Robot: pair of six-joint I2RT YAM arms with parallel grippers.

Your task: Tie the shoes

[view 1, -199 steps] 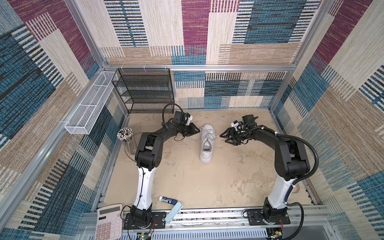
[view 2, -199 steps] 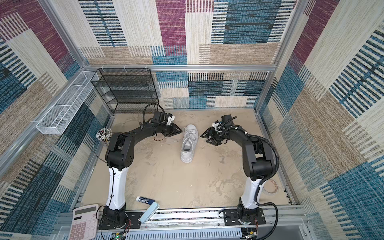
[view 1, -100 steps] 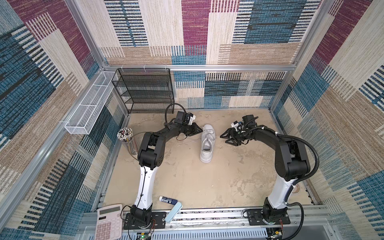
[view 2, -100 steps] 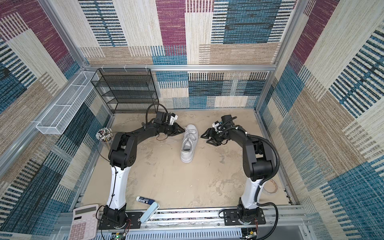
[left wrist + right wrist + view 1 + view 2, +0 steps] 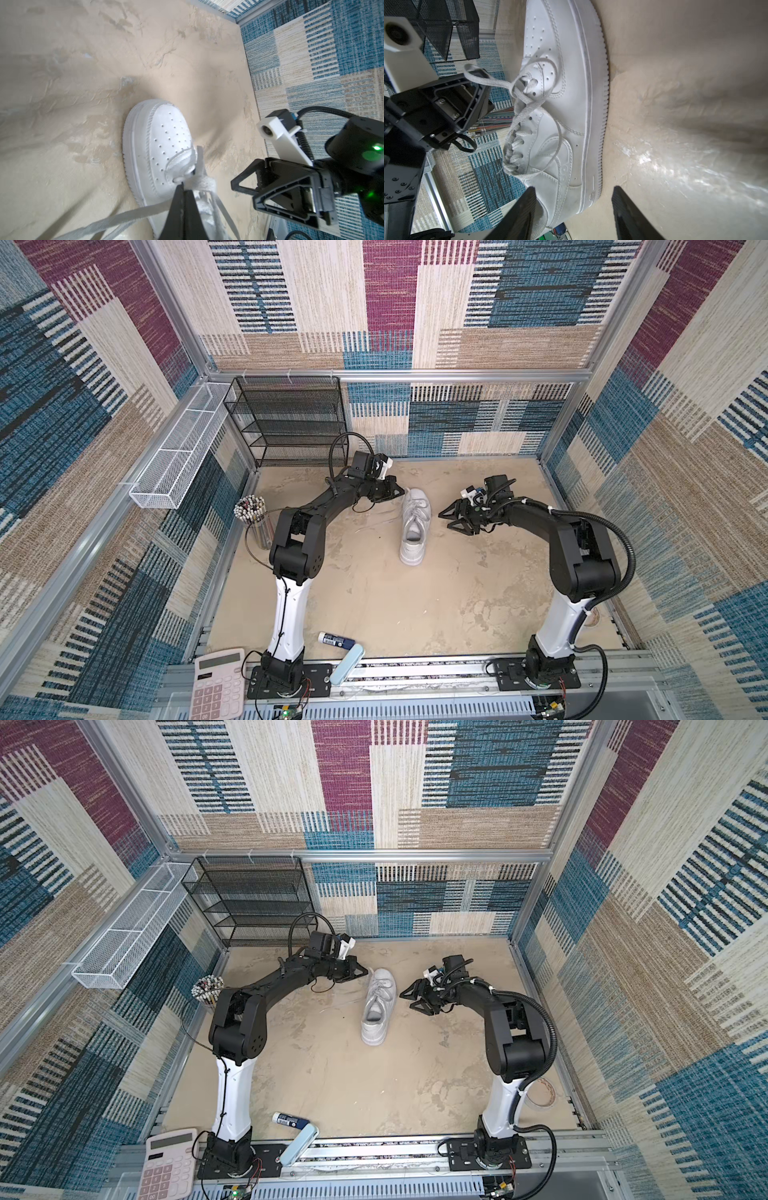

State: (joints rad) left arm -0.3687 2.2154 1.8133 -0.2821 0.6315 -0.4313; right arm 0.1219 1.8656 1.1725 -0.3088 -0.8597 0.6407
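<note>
Jaws pinched on a thin white lace, the left gripper flanks the all-white low-top sneaker; right gripper gapes empty. No bow yet.

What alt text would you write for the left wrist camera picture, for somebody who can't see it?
The shut left gripper pinches a white lace at the front of a white sneaker standing on a beige floor. The open right gripper hangs beside the sneaker, holding nothing, in front of a blue patterned wall.
</note>
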